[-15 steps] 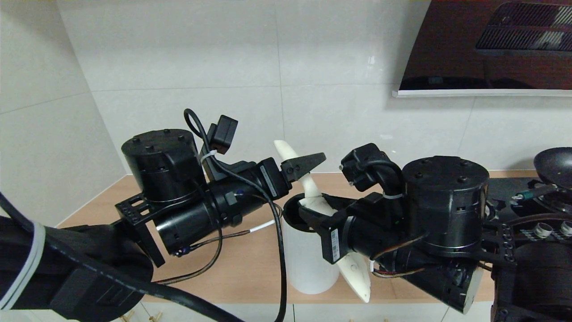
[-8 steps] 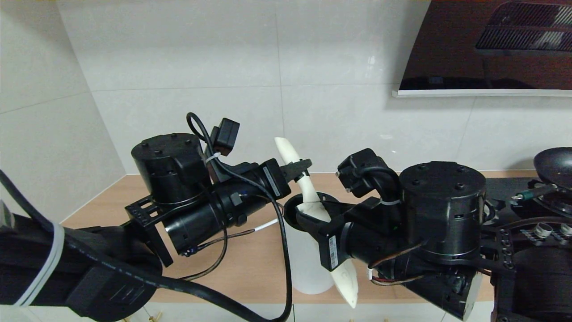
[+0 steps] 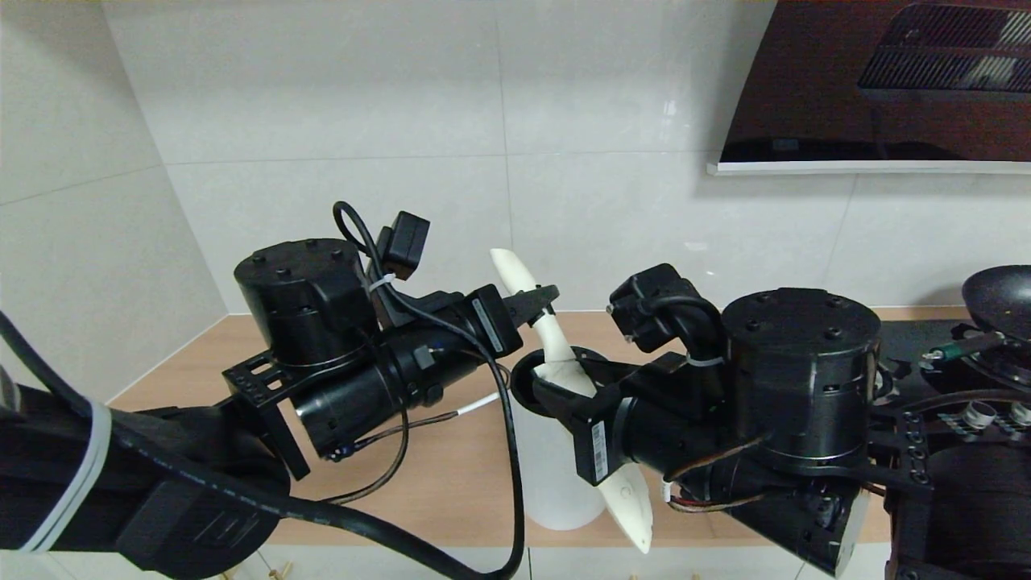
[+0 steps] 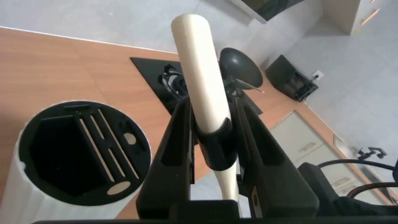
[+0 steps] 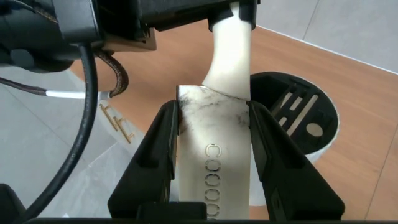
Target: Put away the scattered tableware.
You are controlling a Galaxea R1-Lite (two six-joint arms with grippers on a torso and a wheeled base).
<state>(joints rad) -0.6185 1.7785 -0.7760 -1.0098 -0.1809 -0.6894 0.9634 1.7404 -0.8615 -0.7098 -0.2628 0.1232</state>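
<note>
within the last second the fingers of the left gripper (image 3: 538, 301) went from open to clamped on the handle of the white knife (image 3: 552, 338), which pointed to 11 o'clock over the utensil holder (image 3: 556, 483) on the table (image 3: 435, 475), while the right gripper (image 5: 213, 118) gripped its blade, so a handover looked underway.

We face a white tiled wall (image 3: 322, 97). At 1 o'clock we see a dark range hood (image 3: 886, 80); at 3 o'clock a black hob (image 3: 918, 330) with a dark pan (image 3: 999, 292) sits in the pale wooden surface (image 3: 451, 475).
</note>
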